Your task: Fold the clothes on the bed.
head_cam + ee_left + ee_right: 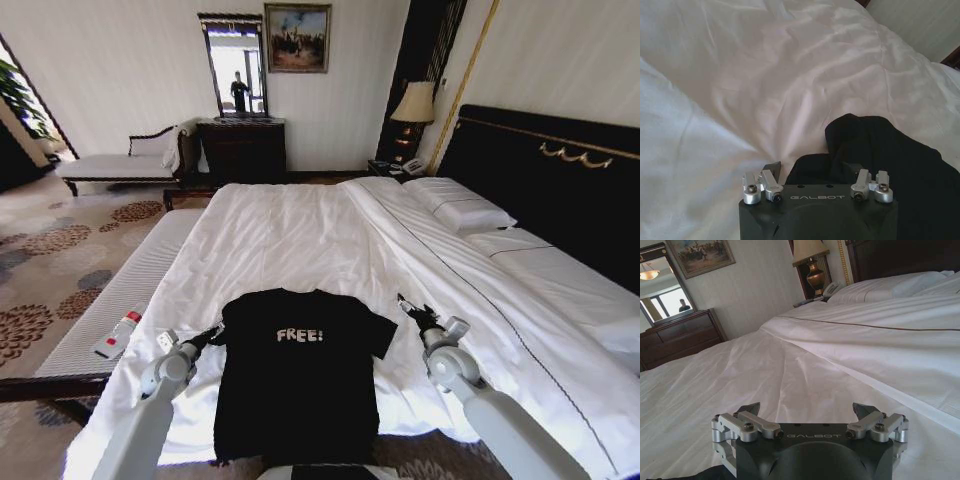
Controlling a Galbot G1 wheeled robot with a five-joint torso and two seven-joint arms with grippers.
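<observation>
The clothes, one black T-shirt point(300, 385) with white "FREE!" lettering, lie flat and face up on the near edge of the bed point(300, 240), with the hem hanging over the front. My left gripper point(213, 333) is at the shirt's left sleeve. In the left wrist view this gripper point(812, 167) is open, and the black sleeve point(865, 145) lies partly between its fingers. My right gripper point(408, 305) hovers just beyond the right sleeve. In the right wrist view it point(806, 410) is open over bare white sheet, with a strip of black cloth point(690, 474) at its base.
A narrow white ribbed bench point(130, 290) runs along the bed's left side with a small red-and-white bottle point(118, 335) on it. Pillows point(465, 210) and the dark headboard point(550, 170) are to the right. A dresser point(243, 150), chaise point(110, 165) and lamp point(415, 105) stand at the far wall.
</observation>
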